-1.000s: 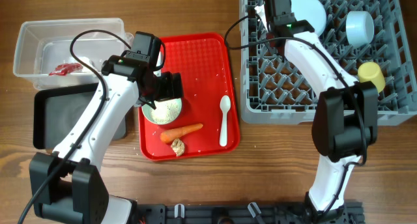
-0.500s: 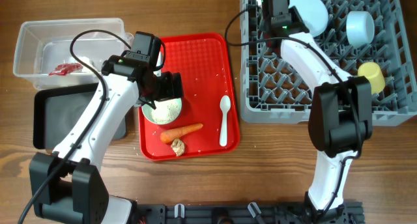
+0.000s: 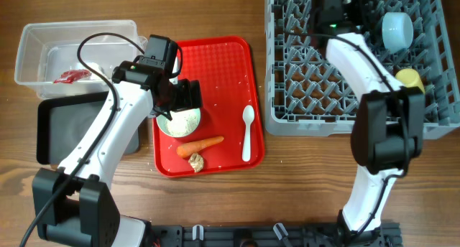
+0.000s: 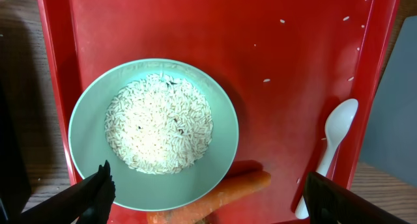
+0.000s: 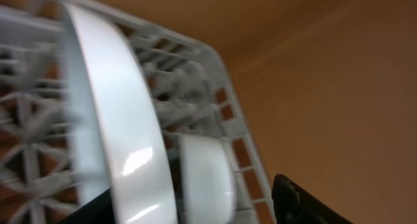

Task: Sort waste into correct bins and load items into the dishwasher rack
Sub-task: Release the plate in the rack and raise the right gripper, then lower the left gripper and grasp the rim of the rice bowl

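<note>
A pale green bowl (image 4: 153, 133) full of white rice (image 4: 158, 123) sits on the red tray (image 4: 287, 68), with the orange carrot (image 4: 215, 198) right beside it. My left gripper (image 4: 218, 204) hangs open just above them, its fingers spread narrower than the bowl. In the overhead view the brown lump (image 3: 195, 161) and white spoon (image 3: 247, 132) also lie on the tray. My right gripper (image 5: 195, 214) is at the rack's (image 3: 345, 96) far edge. The white plate (image 5: 117, 120) stands on edge between its jaws. The right finger is well clear of it, so the gripper is open.
The light blue bowl (image 3: 397, 30) and yellow cup (image 3: 408, 78) rest in the rack's right side. At the left, the clear tub (image 3: 43, 42) holds the red-and-white wrapper (image 3: 72, 76), and the black tray (image 3: 65, 125) lies in front of it. Loose rice grains dot the red tray.
My right gripper has moved right along the rack's far edge, the plate has gone from showing its face to standing on edge, and the jaws have widened. The left arm has stayed still.
</note>
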